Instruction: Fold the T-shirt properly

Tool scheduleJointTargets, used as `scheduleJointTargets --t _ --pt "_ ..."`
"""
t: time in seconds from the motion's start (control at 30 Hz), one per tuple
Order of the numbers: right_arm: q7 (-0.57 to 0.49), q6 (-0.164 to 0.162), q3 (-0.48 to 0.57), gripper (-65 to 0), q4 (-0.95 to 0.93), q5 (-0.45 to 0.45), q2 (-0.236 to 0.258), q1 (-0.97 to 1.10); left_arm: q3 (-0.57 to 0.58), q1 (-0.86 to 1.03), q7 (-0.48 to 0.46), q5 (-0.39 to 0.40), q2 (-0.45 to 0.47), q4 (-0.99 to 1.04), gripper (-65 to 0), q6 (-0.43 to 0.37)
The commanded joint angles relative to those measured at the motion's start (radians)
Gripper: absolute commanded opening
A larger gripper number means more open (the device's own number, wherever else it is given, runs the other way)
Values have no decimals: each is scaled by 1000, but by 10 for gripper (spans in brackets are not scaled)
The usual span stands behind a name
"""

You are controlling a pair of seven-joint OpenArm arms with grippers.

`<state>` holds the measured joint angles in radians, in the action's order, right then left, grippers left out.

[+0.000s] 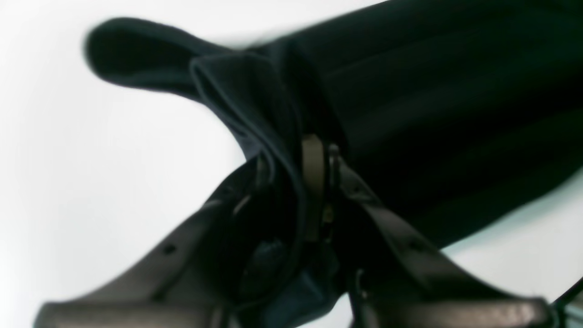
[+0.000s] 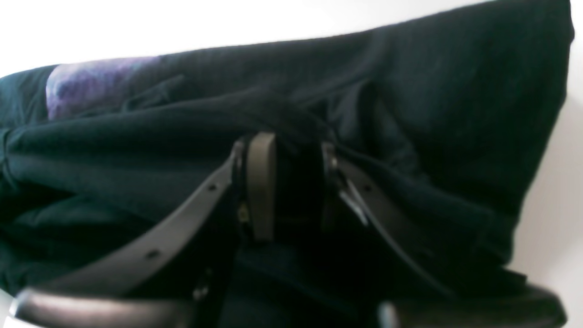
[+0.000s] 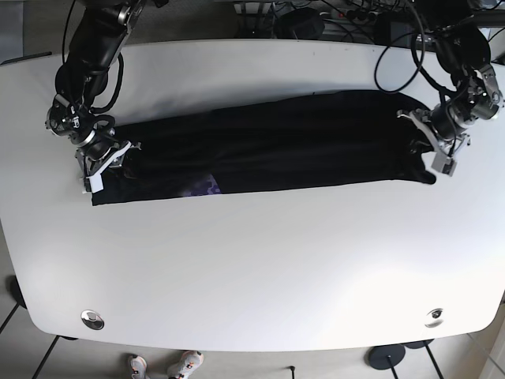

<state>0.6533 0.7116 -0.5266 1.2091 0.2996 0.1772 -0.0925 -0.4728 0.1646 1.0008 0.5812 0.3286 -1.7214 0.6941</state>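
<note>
The black T-shirt (image 3: 268, 150) lies as a long narrow strip across the white table (image 3: 252, 268), with a purple print (image 3: 207, 186) showing at its front edge. At the strip's right end in the base view, my left gripper (image 3: 426, 150) is shut on a fold of the fabric (image 1: 255, 105), which bunches between its pads (image 1: 313, 173). My right gripper (image 3: 110, 162) holds the strip's left end. In the right wrist view, dark cloth (image 2: 364, 91) fills the gap between its fingers (image 2: 262, 182), and the purple print (image 2: 86, 84) lies beyond them.
Cables (image 3: 331, 16) crowd the far edge of the table. Two round metal fittings (image 3: 92, 319) (image 3: 433, 317) sit near the front corners. A pair of shoes (image 3: 185, 365) shows on the floor below the front edge.
</note>
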Motion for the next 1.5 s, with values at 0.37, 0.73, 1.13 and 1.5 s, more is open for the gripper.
scheduleJointTargets --t 0.37,0.73,1.13,1.5 --pt "35 -14 0 -520 2 -30 11 -2 406 -72 -29 -372 -309 -145 -608 4" --pt "35 -14 -5 -520 1 -37 -12 -2 458 -216 -29 -425 -460 71 -603 4" --pt "35 -14 0 -520 1 -35 -14 -3 658 -257 -27 -424 -454 100 -299 -179" --pt "35 -14 -2 -520 2 -30 -15 -5 765 -250 -29 -422 -394 -207 -283 -259"
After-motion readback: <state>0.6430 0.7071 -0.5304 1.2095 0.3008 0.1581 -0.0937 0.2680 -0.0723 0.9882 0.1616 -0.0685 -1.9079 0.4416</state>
